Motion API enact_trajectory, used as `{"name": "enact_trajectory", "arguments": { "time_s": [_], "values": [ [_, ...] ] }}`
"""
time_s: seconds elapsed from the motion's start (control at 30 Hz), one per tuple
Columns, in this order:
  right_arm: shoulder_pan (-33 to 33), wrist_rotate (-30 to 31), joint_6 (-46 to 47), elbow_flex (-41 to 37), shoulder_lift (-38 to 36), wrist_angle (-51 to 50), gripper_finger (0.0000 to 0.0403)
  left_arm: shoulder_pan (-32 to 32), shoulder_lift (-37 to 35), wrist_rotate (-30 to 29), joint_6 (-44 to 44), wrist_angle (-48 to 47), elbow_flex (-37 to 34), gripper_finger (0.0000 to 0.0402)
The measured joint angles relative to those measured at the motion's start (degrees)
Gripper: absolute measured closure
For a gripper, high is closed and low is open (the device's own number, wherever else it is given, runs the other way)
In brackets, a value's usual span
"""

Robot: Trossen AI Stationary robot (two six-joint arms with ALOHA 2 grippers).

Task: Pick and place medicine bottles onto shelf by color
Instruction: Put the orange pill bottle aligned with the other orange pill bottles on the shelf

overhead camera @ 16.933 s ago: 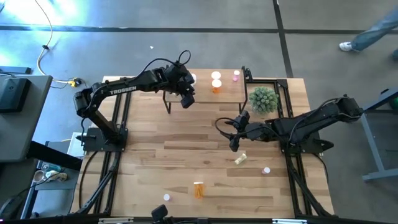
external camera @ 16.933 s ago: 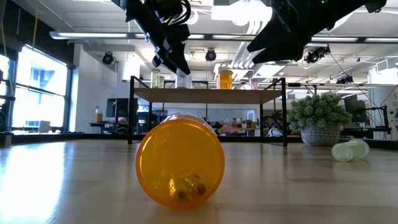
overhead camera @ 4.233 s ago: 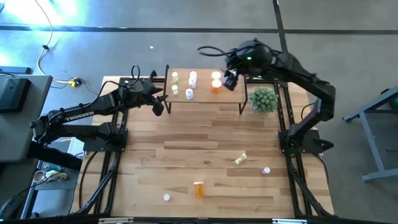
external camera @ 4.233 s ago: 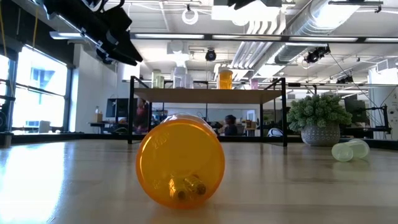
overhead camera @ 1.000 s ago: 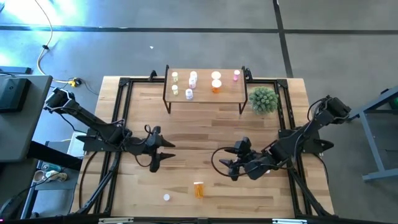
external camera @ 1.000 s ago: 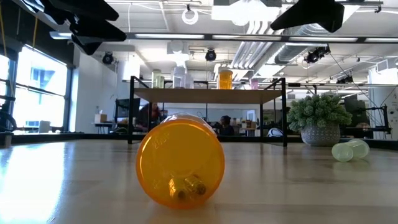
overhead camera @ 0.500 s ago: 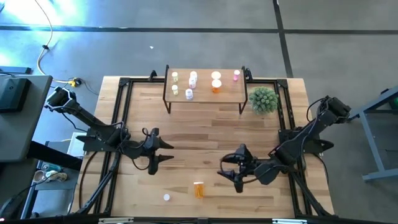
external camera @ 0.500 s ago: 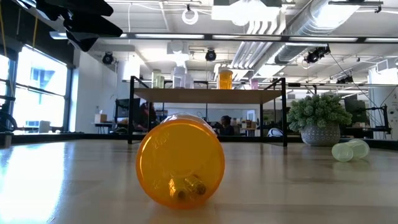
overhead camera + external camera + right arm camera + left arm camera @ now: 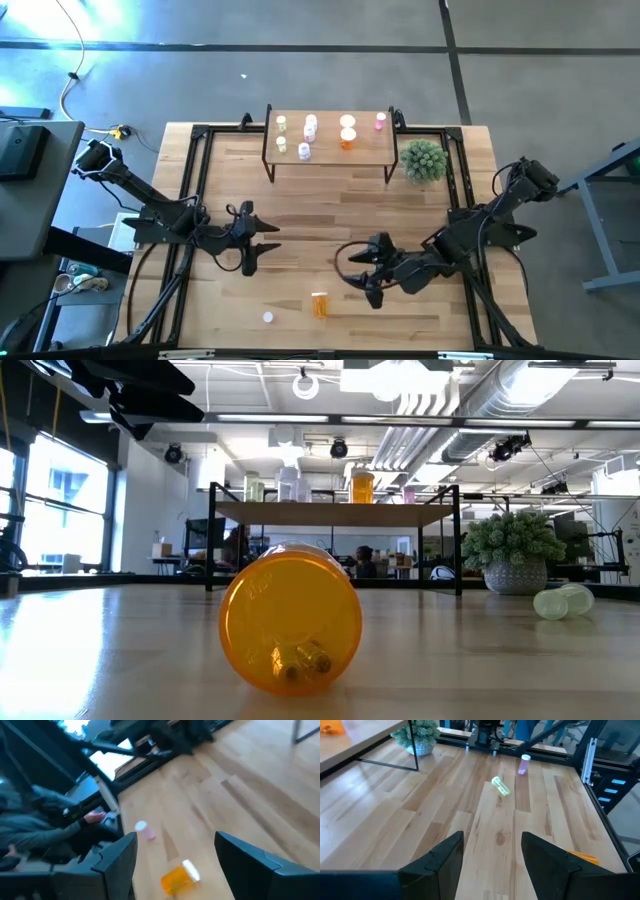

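Currently both arms are held well above the wooden table [image 9: 330, 215] — left hand [image 9: 258, 240] at centre-left of the high view, right hand [image 9: 372, 272] just right of centre, lower down. Left hand: fingers spread apart, nothing between them. Right hand: fingers spread wide, empty; in its wrist view an orange bottle [image 9: 179, 876] lies on its side on the planks between the two dark fingers, apart from both.

Shelf [image 9: 328, 152] stands at top centre of the high view, near the table's far edge. On its top: yellow-green bottles [image 9: 281, 123] at the left end, white bottles [image 9: 310, 122] next, orange bottle with white cap [image 9: 347, 138] right of the middle, pink bottle [image 9: 380, 121] at the right end — all upright.

Off the shelf: orange bottle at lower centre of the high view [image 9: 319, 304], lying down; small pink one with white cap [image 9: 268, 317] to its left. Left wrist view shows a yellow-green bottle [image 9: 500, 785] lying down and a pink one [image 9: 523, 764] upright. Green spiky plant [image 9: 423, 160] stands just right of the shelf.
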Motion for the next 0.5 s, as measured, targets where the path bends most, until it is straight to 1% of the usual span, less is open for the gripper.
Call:
{"name": "enact_trajectory", "arguments": {
  "time_s": [0.1, 0.17, 0.23, 0.33, 0.5],
  "values": [
    [-1.4, -3.2, -0.7, 4.2, 2.7, -5.3, 0.0146, 0.0, 0.0, 0.0, 0.0, 0.0, 0.0, 0.0211],
    [-2.2, -3.6, 1.1, 7.0, 4.5, -10.1, 0.0146, 0.0, 0.0, 0.0, 0.0, 0.0, 0.0, 0.0211],
    [-2.9, -4.2, 4.1, 9.9, 6.2, -14.8, 0.0146, 0.0, 0.0, 0.1, -0.2, 0.0, 0.0, 0.0211],
    [-3.6, -8.0, 10.4, 13.6, 9.4, -19.9, 0.0146, 0.0, 0.0, 0.1, -0.4, 0.0, 0.0, 0.0211],
    [-3.8, -12.9, 20.1, 18.2, 15.5, -22.0, 0.0146, 0.0, 0.0, 0.2, -1.4, 0.0, 0.0, 0.0211]
  ]
}}
